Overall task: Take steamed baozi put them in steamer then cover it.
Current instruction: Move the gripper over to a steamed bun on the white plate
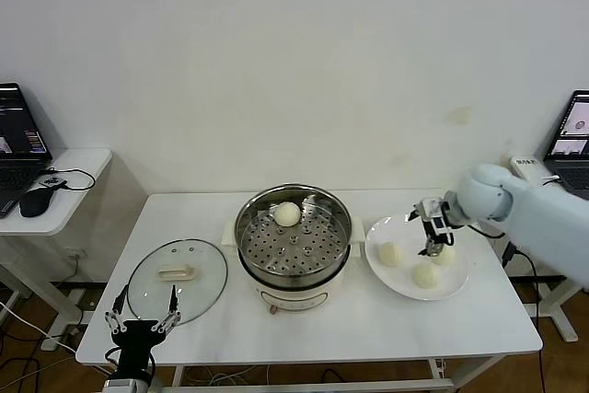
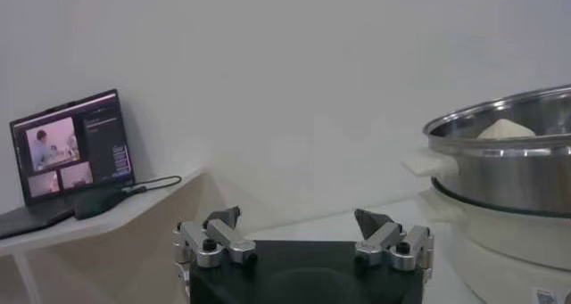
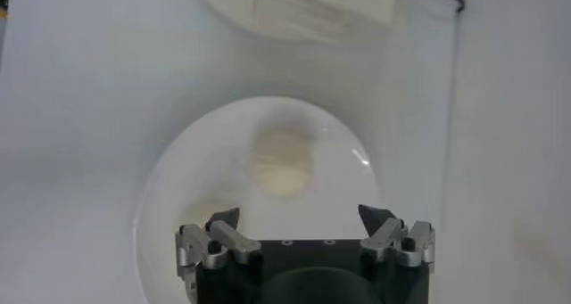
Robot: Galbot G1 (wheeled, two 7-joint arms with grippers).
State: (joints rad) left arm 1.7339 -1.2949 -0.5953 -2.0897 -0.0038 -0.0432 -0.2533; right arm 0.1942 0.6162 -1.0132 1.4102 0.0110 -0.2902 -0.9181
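Hovering over the plate: right end effector [image 1: 435, 235], jaws spread wide, nothing between them; in the right wrist view [image 3: 302, 230] both fingers stand apart above the white plate [image 3: 169, 190].
Right arm: reaches in from the right side of the head view, wrist bent down toward the plate [image 1: 391, 273].
Left end effector: [image 1: 142, 311] sits low at the near left edge of the surface [image 1: 368, 329], jaws wide open and empty; in its own wrist view [image 2: 302, 233] the two fingers are well apart with mostly bare wall beyond.
Steamed baozi: four in all. One bun [image 1: 287, 214] lies on the perforated tray inside the steamer, toward its far side. Three buns rest on the plate: one at the left [image 1: 391, 254], one at the near side [image 1: 424, 275], one at the right [image 1: 445, 256], just under the right end effector's fingertips; whether they touch it cannot be told.
Steamer: [image 1: 293, 269] stands at the middle of the surface, uncovered, on its cream base; the left wrist view shows its shiny wall [image 2: 517, 168] with the bun's top [image 2: 505, 129] above the rim.
Cover: [image 1: 177, 278] lies flat on the surface left of the steamer, handle up, just beyond the left end effector.
Plate: right of the steamer, close beside it.
Side desk: a laptop [image 1: 18, 146] and mouse [image 1: 37, 201] at far left.
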